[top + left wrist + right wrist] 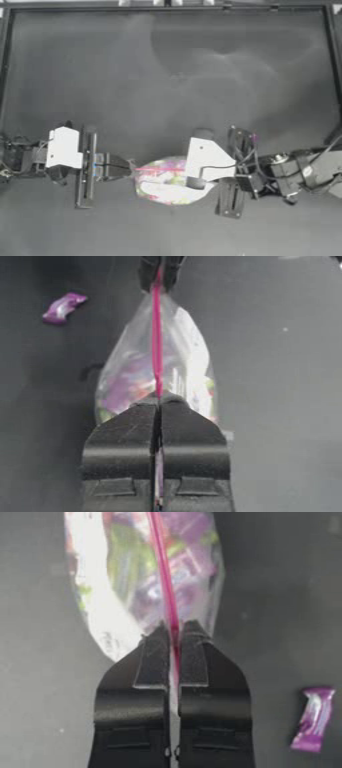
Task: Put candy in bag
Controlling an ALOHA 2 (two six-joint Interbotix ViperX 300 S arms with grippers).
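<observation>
Both grippers pinch the bag [167, 181] by its pink seal strip [157, 336], one at each end, in the lower middle of the top view. The left gripper [127, 169] is clenched on the strip's left end; the right gripper [200, 179] is clenched on its right end. Held this way, the bag hangs upright with the seal edge uppermost, probably so the mouth can be pulled open. The candy [312, 718] lies loose on the table [167, 75], near the bag but apart from it; it is not yet inside.
</observation>
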